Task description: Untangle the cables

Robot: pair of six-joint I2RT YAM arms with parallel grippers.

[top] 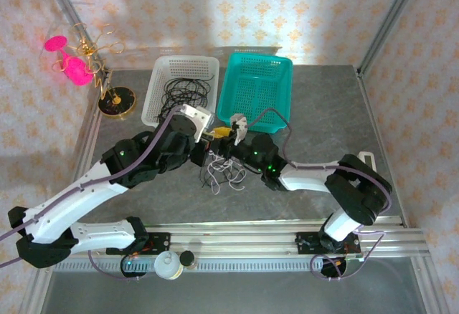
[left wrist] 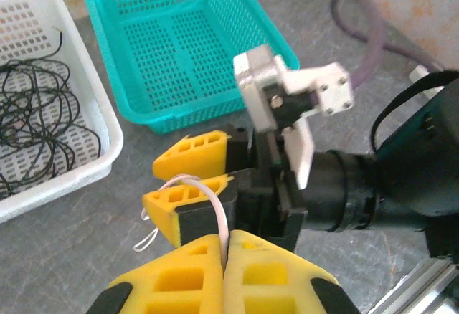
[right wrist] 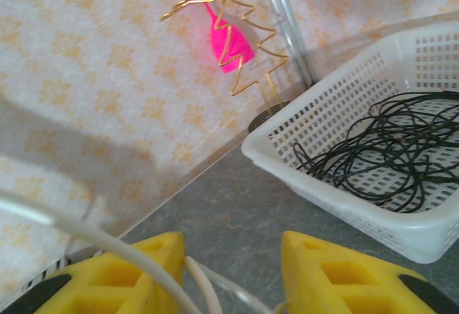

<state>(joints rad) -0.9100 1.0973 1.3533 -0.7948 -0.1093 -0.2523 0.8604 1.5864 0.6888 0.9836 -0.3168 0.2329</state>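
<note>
Two grippers, meeting mid-table: left gripper [left wrist: 226, 246] pinched shut on white cable [left wrist: 217, 206], seemingly anchoring it; right gripper [right wrist: 233, 257] fingers apart, cable passing between, probably for sliding along; tangle [top: 224, 174] at 6 o'clock of them; black cords [top: 188, 88] in white basket [top: 154, 102], 11 o'clock

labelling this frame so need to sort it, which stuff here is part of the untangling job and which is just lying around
Part of the job:
white cable, pinched by the left gripper and passing through the open right gripper
black cables in the white basket

Just lying about:
teal basket, empty
gold wire stand with pink ornament
small bottle by the near rail
</note>
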